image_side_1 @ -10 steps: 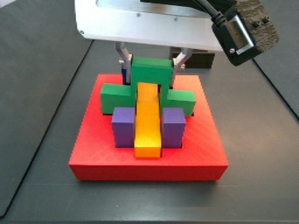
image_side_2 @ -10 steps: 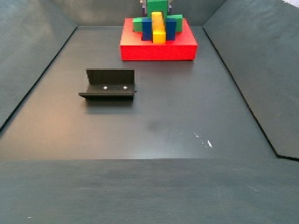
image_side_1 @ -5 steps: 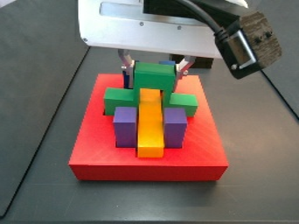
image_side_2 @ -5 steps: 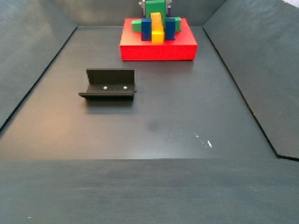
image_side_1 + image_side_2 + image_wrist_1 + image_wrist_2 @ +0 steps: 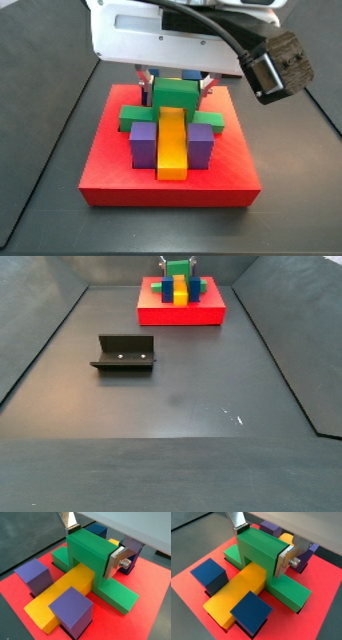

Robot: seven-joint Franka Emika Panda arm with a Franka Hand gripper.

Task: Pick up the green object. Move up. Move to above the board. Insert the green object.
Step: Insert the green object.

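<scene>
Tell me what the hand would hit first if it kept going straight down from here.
Probably the yellow bar: the hand grips the green object's raised middle, which straddles that bar on the board. How much gap is left under the bridge is unclear.

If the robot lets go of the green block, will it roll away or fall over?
Probably not. The green object has flat faces and square corners, so it shouldn't roll. It looks stiff, not bendy. Its low ends are being lowered into the board's slots, straddling the yellow bar, so it likely stays put. The hand grips its raised middle, one finger on each side.
</scene>
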